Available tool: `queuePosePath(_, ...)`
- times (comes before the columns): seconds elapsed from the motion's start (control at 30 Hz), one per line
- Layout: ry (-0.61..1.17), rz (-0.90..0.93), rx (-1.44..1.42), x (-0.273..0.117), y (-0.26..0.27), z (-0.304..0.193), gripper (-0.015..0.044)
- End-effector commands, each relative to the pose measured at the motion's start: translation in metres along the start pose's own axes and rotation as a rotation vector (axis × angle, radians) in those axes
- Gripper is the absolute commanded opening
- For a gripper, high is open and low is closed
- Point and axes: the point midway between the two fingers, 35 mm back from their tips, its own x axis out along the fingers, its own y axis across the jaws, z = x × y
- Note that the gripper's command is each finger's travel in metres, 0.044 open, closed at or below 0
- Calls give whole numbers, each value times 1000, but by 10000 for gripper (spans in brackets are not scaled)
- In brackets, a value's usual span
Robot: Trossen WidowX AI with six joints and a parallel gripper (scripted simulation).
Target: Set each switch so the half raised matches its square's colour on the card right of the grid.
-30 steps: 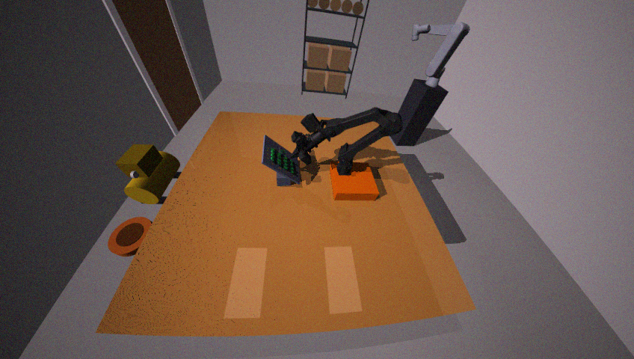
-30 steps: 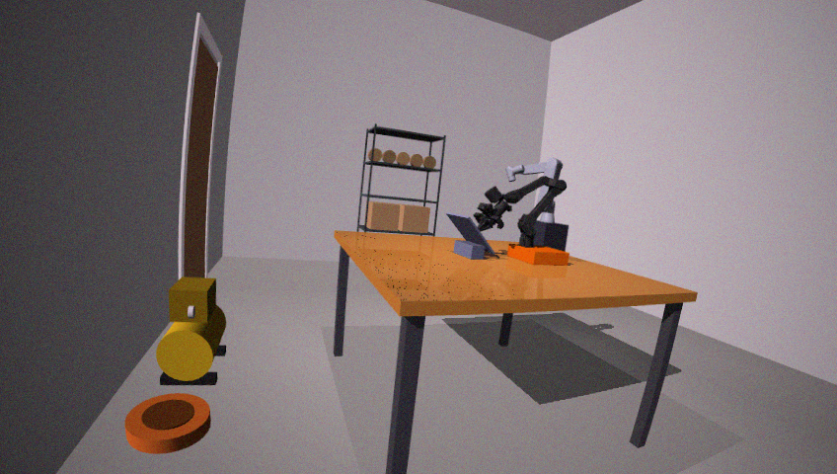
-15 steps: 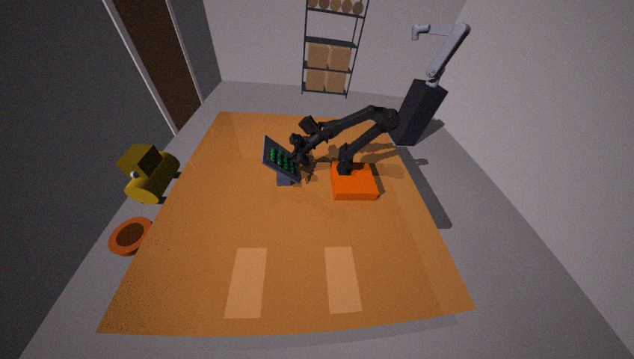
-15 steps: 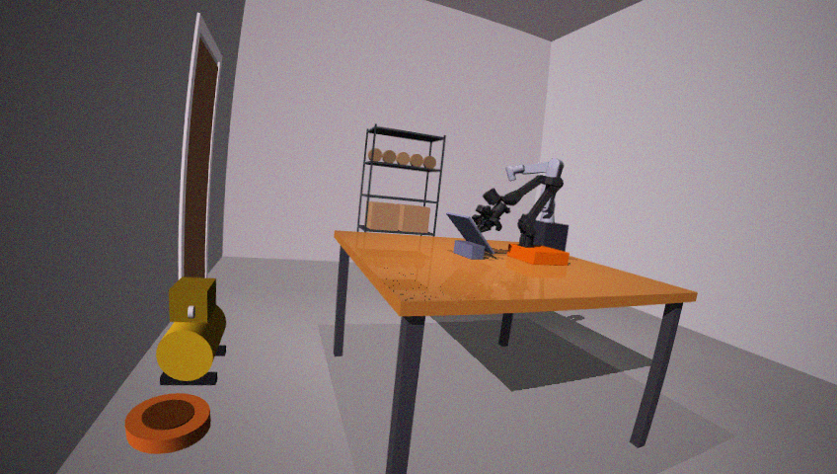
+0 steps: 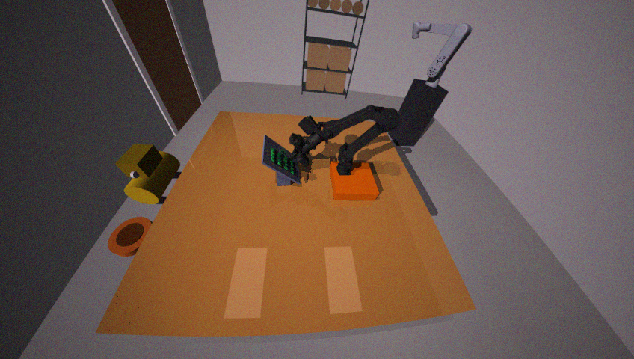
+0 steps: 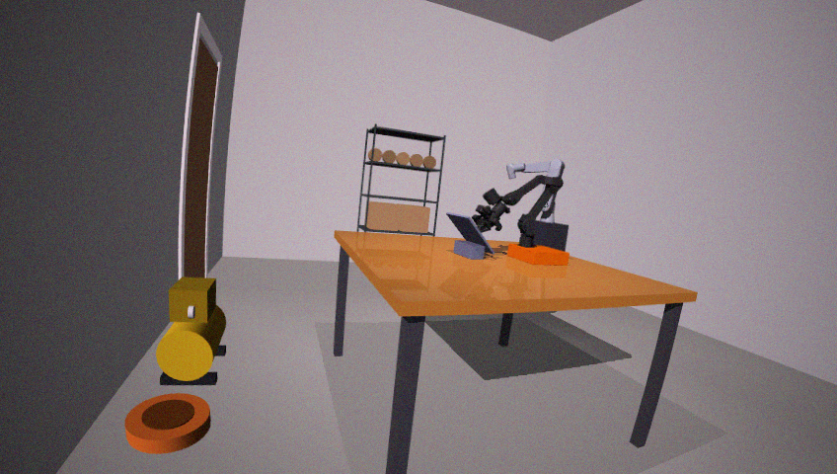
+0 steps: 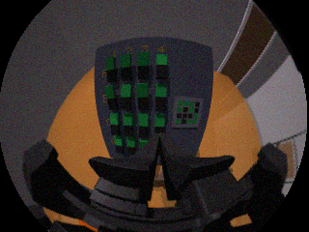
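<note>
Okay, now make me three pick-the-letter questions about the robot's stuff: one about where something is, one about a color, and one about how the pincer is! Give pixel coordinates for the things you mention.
1. Where is the small card [image 7: 187,113]?
A) On the floor
B) On the panel [image 5: 269,144] [image 6: 461,223] [image 7: 190,58], to the right of the switches
C) On the shelf rack

2. What color is the box under the black arm's foot?
A) Orange
B) Blue
C) White

3. How is the pincer [image 7: 158,134]?
A) Wide open
B) Holding a ball
C) Shut, with nothing in it

Right letters:
1: B, the wrist view shows the card beside the switch grid.
2: A, the box [image 5: 356,188] [image 6: 537,255] looks bright orange in the top and exterior views.
3: C, its fingertips meet in the wrist view with nothing between them.
</note>
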Motion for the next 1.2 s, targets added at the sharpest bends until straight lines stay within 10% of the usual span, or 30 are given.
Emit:
queuePosePath(0.0,1,-5,3,1,-1,0,0)
queuePosePath(1.17,1,-5,3,5,-1,0,0)
